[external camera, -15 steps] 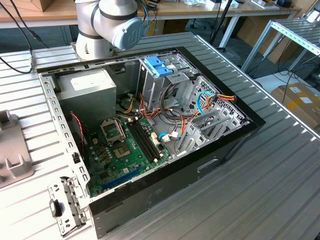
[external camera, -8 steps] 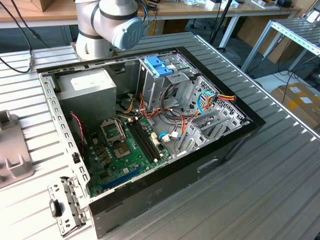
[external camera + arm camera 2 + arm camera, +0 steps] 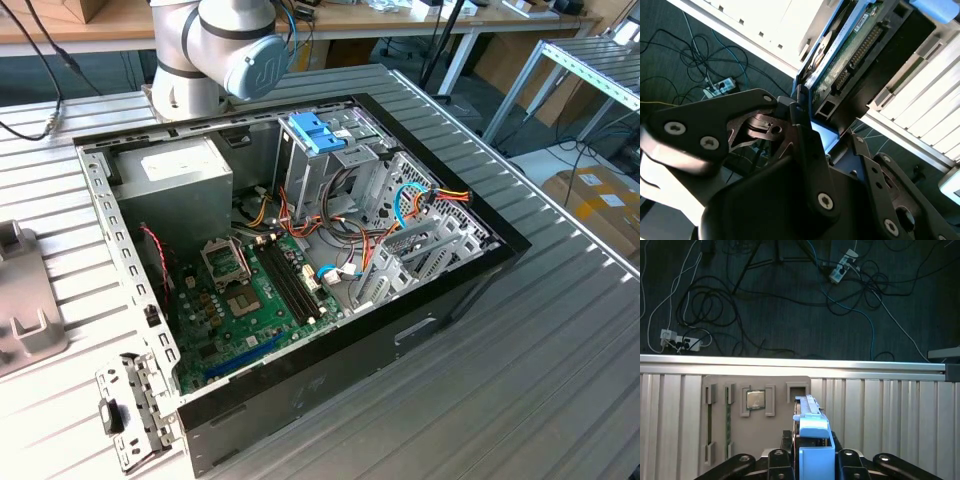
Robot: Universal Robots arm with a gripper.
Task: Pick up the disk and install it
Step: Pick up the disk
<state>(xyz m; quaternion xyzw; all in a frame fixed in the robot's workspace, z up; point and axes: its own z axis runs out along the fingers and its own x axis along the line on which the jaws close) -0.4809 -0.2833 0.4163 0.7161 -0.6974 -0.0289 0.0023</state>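
while the disk (image 3: 855,45) is held on edge between the two fingers (image 3: 807,135), the hand (image 3: 829,120) is seen closed on it in both wrist views, with one finger pressed to each broad face. the grip is taken at one long side, with the connector row running away from the fingers, so the rest of the body and its light-blue frame are left free ahead of the hand. this is judged to suit sliding it into a bay.

in the first wrist view the disk is shown edge-on over the ribbed counter (image 3: 890,405), just beside a grey plate (image 3: 725,390) with slots, in which a small chip (image 3: 756,400) is seated. whether the disk's far end touches the counter cannot be told. beyond the counter's rim, cables (image 3: 715,305) are spread on the floor.

in the exterior view the open case (image 3: 330,370) is laid flat on the counter with its cage (image 3: 318,130) of blue tabs turned upward, so the bay can be reached from above. the arm (image 3: 215,50) is based at the case's far side. the install is judged not yet done, since the disk is in the hand and not in the case.
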